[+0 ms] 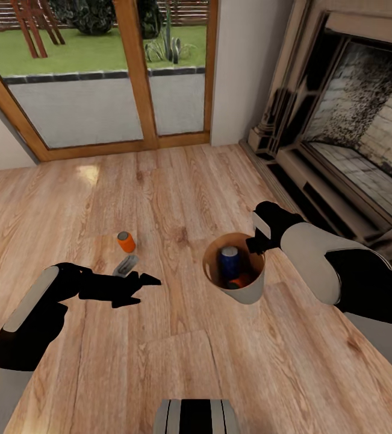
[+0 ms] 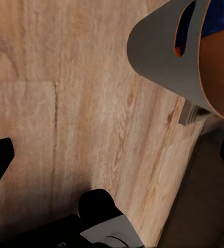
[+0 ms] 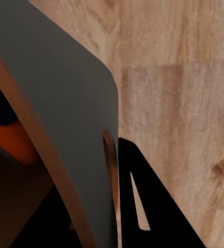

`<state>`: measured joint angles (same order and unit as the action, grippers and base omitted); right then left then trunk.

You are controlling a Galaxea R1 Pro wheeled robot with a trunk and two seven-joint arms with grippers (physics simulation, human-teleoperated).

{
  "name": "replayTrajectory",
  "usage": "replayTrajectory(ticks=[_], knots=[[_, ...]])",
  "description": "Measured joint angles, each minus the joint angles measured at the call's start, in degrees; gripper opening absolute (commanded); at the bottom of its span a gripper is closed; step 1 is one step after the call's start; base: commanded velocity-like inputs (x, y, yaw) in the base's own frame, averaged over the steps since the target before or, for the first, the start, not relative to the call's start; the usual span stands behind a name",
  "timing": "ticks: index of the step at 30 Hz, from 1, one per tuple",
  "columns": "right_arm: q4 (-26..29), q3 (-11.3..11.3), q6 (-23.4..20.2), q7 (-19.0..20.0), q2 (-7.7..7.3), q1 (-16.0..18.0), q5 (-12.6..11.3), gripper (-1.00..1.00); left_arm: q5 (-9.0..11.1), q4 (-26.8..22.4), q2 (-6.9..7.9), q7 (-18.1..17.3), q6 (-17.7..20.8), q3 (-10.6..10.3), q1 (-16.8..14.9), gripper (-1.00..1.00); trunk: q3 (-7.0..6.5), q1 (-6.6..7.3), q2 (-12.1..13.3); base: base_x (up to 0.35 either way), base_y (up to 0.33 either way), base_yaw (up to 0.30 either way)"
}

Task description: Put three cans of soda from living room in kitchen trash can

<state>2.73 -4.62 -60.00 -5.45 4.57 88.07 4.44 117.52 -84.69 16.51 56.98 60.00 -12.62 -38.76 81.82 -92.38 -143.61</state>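
On the light wood floor an orange can of soda [image 1: 126,242] stands upright, a little beyond my left gripper [image 1: 141,292], which hangs open and empty just short of it. My right gripper [image 1: 256,243] is shut on the rim of the tash can [image 1: 247,293], a pale grey bin with a copper-brown inside, held just above the floor. Inside it stand a dark blue can [image 1: 229,259] and another orange can [image 1: 240,281]. The left wrist view shows the bin's wall [image 2: 158,51] with a handle slot. In the right wrist view a black finger [image 3: 143,206] lies against the bin's outer wall [image 3: 65,103].
A stone fireplace [image 1: 340,150] with a raised hearth runs along the right. Wood-framed glass doors [image 1: 99,78] close the far side, with a white wall between them and the fireplace. My base [image 1: 196,416] shows at the bottom edge. Open wood floor lies to the left.
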Motion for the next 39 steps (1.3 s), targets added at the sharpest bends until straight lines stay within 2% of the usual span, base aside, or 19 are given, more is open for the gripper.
replayTrajectory(ticks=[3,6,8,9,11,13,14,15,16,17,19,20,22,25,28,30,31,34,39], knots=[[0.00,-0.16,0.00,0.00,-0.03,0.00,0.15,-1.00,-2.27,0.00,-0.03,2.05,0.00,0.02,0.00,1.00,-0.66,0.08,0.04,0.000,0.000,0.000],[0.00,-0.28,0.00,-0.01,-0.03,0.00,0.28,-1.00,-9.53,-0.08,-0.06,3.23,0.00,-0.03,0.00,1.00,-1.33,0.15,0.08,0.000,0.000,0.000],[0.00,-0.20,0.00,0.00,-0.05,0.00,0.18,-1.00,-17.61,-0.11,-0.07,3.55,-0.16,0.04,0.00,1.00,-1.77,0.21,0.11,0.000,0.000,0.000],[-0.01,-0.18,0.00,0.00,-0.04,-0.01,0.14,-1.00,-19.46,-0.11,-0.07,3.59,-0.46,0.06,0.00,1.00,-1.99,0.23,0.12,0.000,0.000,0.000],[0.00,-0.10,0.00,0.00,-0.06,0.00,0.05,-1.00,-24.46,-0.12,-0.05,3.67,-1.89,0.10,0.00,1.00,-2.44,0.28,0.15,0.000,0.000,0.000],[-0.01,-0.14,0.00,0.00,-0.07,-0.01,0.02,-1.00,-31.21,-0.18,-0.06,3.72,-4.14,0.11,0.00,1.00,-2.88,0.34,0.17,0.000,0.000,0.000],[-0.01,-0.18,0.00,0.00,-0.07,-0.01,0.05,-1.00,-33.09,-0.26,-0.06,3.73,-4.70,0.10,0.00,1.00,-3.10,0.36,0.19,0.000,0.000,0.000],[-0.01,-0.20,0.00,0.01,-0.13,-0.02,0.04,-1.00,-36.88,-0.40,-0.11,3.75,-5.76,0.08,0.00,1.00,-3.32,0.39,0.20,0.000,0.000,0.000],[-0.01,-0.23,0.00,0.03,-0.17,-0.04,0.06,-1.00,-38.87,-0.48,-0.18,3.75,-6.40,0.06,0.00,1.00,-3.54,0.41,0.21,0.000,0.000,0.000],[-0.01,-0.23,0.00,0.05,-0.23,-0.08,0.07,-1.00,-42.75,-0.70,-0.34,3.76,-7.68,-0.03,0.00,1.00,-3.77,0.44,0.23,0.000,0.000,0.000],[-0.01,-0.29,0.00,0.06,-0.28,-0.11,0.14,-1.00,-46.50,-1.00,-0.50,3.76,-8.88,-0.11,0.00,1.00,-4.21,0.49,0.25,0.000,0.000,0.000],[-0.02,-0.30,0.00,0.07,-0.30,-0.17,0.15,-1.00,-49.84,-1.41,-0.60,3.76,-9.63,-0.16,0.00,1.00,-4.43,0.52,0.27,0.000,0.000,0.000],[-0.01,-0.25,0.00,0.08,-0.35,-0.22,0.15,-1.00,-54.16,-2.09,-0.68,3.76,-10.38,-0.20,0.02,1.00,-4.87,0.57,0.29,0.000,0.000,0.000],[-0.02,-0.20,0.00,0.08,-0.36,-0.27,0.09,-1.00,-59.03,-2.75,-0.74,3.82,-10.94,-0.31,0.06,1.00,-5.54,0.65,0.33,0.000,0.000,0.000],[-0.01,-0.15,0.00,0.09,-0.36,-0.32,0.00,-1.00,-62.01,-3.01,-0.78,4.53,-11.18,-0.54,0.11,1.00,-6.18,0.81,0.55,0.000,0.000,0.000],[-0.02,-0.11,0.00,0.09,-0.35,-0.38,-0.04,-1.00,-66.72,-3.12,-0.86,6.64,-11.89,-0.81,0.15,1.00,-6.54,1.24,1.34,0.000,0.000,0.000],[-0.02,-0.09,0.00,0.09,-0.35,-0.42,-0.04,-1.00,-71.42,-3.12,-0.98,7.93,-13.15,-1.42,0.26,1.00,-6.72,1.46,1.75,0.000,0.000,0.000],[-0.03,-0.09,0.00,0.04,-0.35,-0.50,-0.04,-1.00,-73.62,-2.98,-1.24,8.14,-13.78,-1.89,0.35,1.00,-6.90,1.68,2.17,0.000,0.000,0.000],[-0.05,-0.08,0.00,-0.20,-0.35,-0.76,-0.06,-1.00,-74.69,-2.70,-2.79,7.87,-13.82,-2.16,0.63,1.00,-6.90,1.68,2.17,0.000,0.000,0.000]])
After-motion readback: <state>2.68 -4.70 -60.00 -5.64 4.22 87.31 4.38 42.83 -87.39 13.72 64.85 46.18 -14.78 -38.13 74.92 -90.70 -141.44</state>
